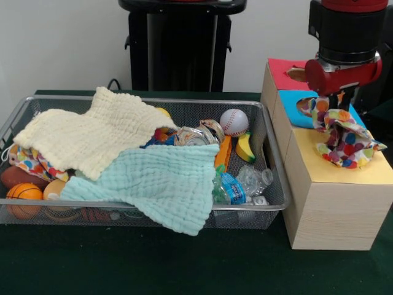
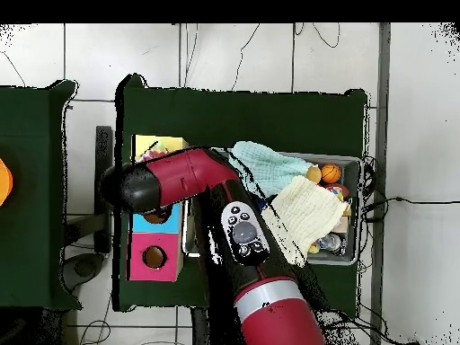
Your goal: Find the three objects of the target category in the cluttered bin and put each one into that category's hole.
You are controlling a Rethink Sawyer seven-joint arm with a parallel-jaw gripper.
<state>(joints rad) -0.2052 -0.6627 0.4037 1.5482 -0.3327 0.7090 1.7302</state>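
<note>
My gripper (image 1: 328, 107) hangs over the row of boxes at the right in the front view. It is shut on a white fabric piece with coloured dots (image 1: 342, 135), which droops onto the yellow face of the near wood box (image 1: 368, 175). The cloth hides the yellow box's hole. The wire mesh bin (image 1: 153, 100) stands to the left of the boxes. A second dotted piece (image 1: 27, 161) peeks out at the bin's left end under the cream cloth. A colourful scrap (image 1: 161, 134) shows mid-bin; I cannot tell what it is. In the overhead view my arm (image 2: 180, 175) covers part of the boxes.
A cream waffle cloth (image 1: 92, 138) and a mint-green one (image 1: 159, 181) cover much of the bin. A baseball (image 1: 234, 121), a toy banana (image 1: 245, 147), a plastic bottle (image 1: 239, 184) and a small basketball (image 1: 23, 193) lie there too. Behind the yellow box are the blue-faced (image 1: 291, 101) and red-faced (image 1: 279, 67) boxes.
</note>
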